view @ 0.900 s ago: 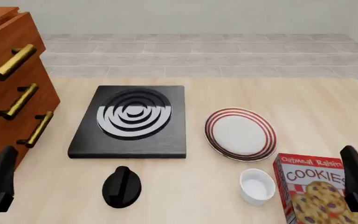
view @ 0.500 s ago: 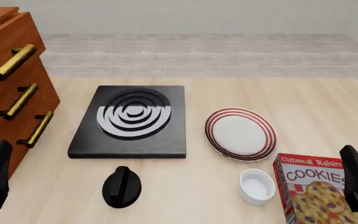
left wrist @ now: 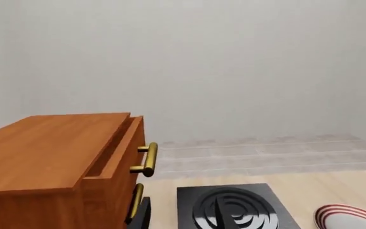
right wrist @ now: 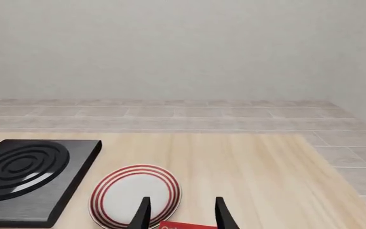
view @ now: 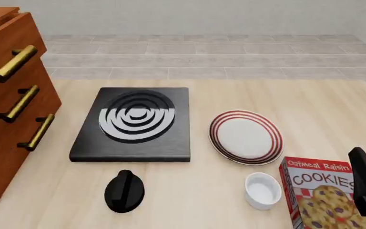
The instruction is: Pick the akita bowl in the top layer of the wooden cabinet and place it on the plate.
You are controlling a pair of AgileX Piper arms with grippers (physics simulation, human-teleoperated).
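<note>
The wooden cabinet (view: 8, 95) is seen at the table's left edge in the front view, its three brass-handled drawers facing the stove (view: 134, 123). From the left wrist view, the top layer (left wrist: 116, 148) appears pulled out slightly, a narrow dark gap being shown behind its front board; the inside is hidden, so the akita bowl cannot be located in any picture.

The plate (view: 246, 137) is laid flat on the table (view: 316, 109), just right of the stove and apart from it. A small white bowl (view: 263, 190) is placed near the plate's front edge, touching or nearly touching a cookie box (view: 320, 198) at the lower right. A black rounded object (view: 124, 190) is set in front of the stove.

The right gripper (right wrist: 181, 214) is held low above the cookie box, its two fingers spread apart with nothing between them. The left gripper is absent from the front view; only its two dark fingertips are caught at the bottom of the left wrist view, spread apart, so it is open.
</note>
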